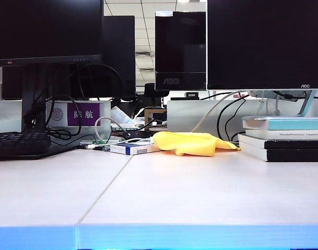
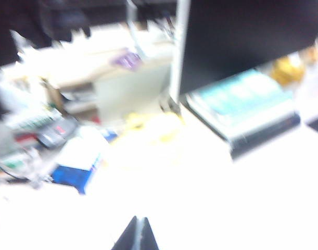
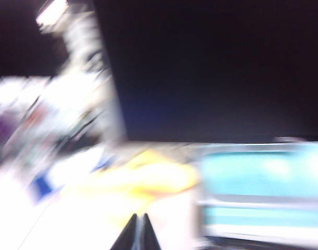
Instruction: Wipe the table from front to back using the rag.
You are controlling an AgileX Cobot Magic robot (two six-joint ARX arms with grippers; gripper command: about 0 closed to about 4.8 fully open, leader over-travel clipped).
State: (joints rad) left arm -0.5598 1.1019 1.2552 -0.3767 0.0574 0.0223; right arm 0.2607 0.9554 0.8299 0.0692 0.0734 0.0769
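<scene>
Both wrist views are smeared by blur, and neither arm shows in the exterior view. The left gripper (image 2: 137, 234) hangs over bare table (image 1: 200, 192), tips pressed together; the rag (image 1: 192, 143) lies crumpled beyond it. The right gripper (image 3: 137, 232), likewise closed and empty, points toward the rag (image 3: 148, 177).

Soft yellow cloth is seen in the rag (image 1: 192, 142), crumpled, matt. Pale table (image 1: 200, 187) is seen as smooth w/ slight sheen; front edge glossy blue. Box (image 1: 132, 148) beside rag looks like printed card. Left gripper (image 2: 137, 234) & right gripper (image 3: 137, 232), tips pressed together, are shown as dark matt plastic, blurred.
</scene>
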